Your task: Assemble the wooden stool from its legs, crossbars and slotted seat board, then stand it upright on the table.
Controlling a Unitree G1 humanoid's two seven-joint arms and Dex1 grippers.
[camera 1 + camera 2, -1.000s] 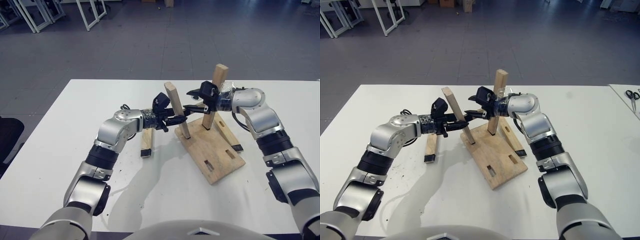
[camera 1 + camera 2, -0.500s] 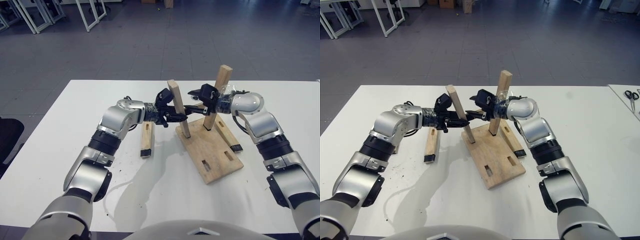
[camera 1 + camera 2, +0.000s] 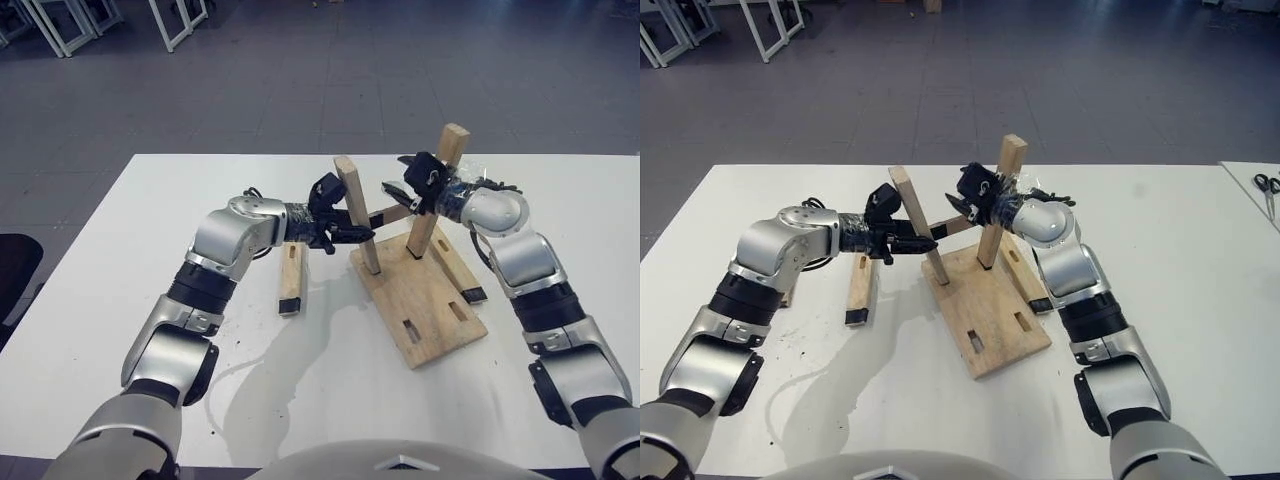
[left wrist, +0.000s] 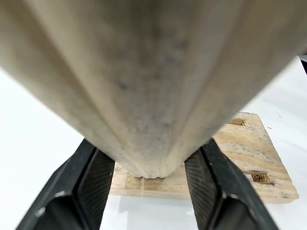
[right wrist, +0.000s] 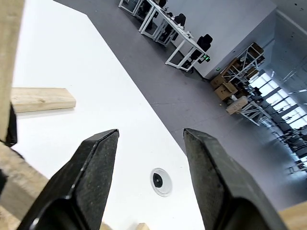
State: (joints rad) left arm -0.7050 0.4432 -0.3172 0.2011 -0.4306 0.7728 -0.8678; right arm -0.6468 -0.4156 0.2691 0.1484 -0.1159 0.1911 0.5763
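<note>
The slotted seat board [image 3: 425, 300] lies flat on the white table [image 3: 120, 260]. Two wooden legs stand in it: the left leg [image 3: 352, 200] and the right leg [image 3: 440, 175], both slanted. A short crossbar [image 3: 393, 215] runs between them. My left gripper [image 3: 350, 232] is shut on the left leg [image 4: 144, 72], whose wood sits tight between its fingers [image 4: 93, 187]. My right gripper [image 3: 398, 178] hangs open just above the crossbar, beside the right leg, with nothing between its fingers [image 5: 91, 177].
A loose leg [image 3: 292, 272] lies on the table left of the board. Another wooden piece with a black foot [image 3: 460, 268] lies along the board's right edge. Open table spreads to the front and far left. Desk frames [image 3: 180, 15] stand on the floor beyond.
My right gripper has let go of the crossbar and risen a little. My left gripper still holds the left leg. The head camera has tilted slightly.
</note>
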